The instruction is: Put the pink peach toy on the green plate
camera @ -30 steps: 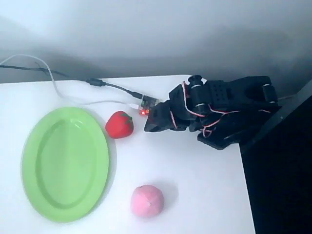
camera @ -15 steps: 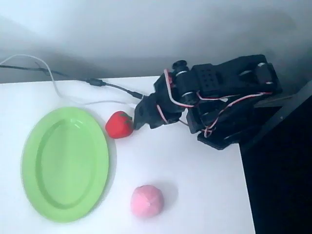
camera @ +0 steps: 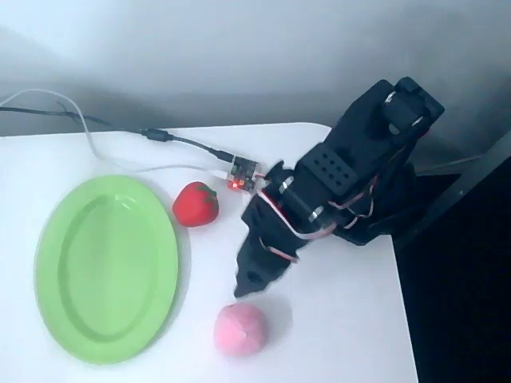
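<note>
The pink peach toy (camera: 240, 329) lies on the white table near the front edge, right of the green plate (camera: 106, 267). The oval plate sits at the left and holds nothing. My black gripper (camera: 243, 287) points down and left, its tip just above the peach's top, close to it but apart. Its fingers are partly open, though the arm body hides how they stand.
A red strawberry toy (camera: 196, 203) with a green top sits between the plate and the arm. A small board with a red light (camera: 243, 173) and cables (camera: 120, 136) lie at the back. The table's right edge (camera: 403, 319) drops off beside the arm base.
The arm has swung from beside the strawberry toward the front of the table, so its gripper now hangs just over the pink peach. The toys and the plate have not moved.
</note>
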Action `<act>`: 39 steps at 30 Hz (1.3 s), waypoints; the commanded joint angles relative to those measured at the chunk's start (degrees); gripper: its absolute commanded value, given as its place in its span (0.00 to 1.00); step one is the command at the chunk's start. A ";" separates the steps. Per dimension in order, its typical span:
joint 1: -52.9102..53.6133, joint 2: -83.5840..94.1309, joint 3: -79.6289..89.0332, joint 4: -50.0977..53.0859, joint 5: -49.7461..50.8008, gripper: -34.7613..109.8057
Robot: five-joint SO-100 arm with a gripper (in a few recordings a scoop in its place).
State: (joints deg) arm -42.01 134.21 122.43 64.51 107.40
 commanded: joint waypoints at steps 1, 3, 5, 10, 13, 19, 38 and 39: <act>-3.87 -0.09 1.93 -5.36 2.29 0.47; -4.83 -2.46 2.72 -8.88 2.29 0.48; -5.36 -5.10 2.64 -12.39 2.29 0.49; -6.50 -9.05 2.90 -21.36 1.76 0.53; -7.21 -11.60 2.72 -23.20 1.85 0.53; -8.35 -13.36 3.34 -25.05 2.72 0.56; -9.84 -27.69 3.25 -31.29 6.50 0.47; -9.84 -27.95 3.34 -31.29 6.59 0.44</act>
State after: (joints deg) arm -51.33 106.08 126.91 33.40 112.50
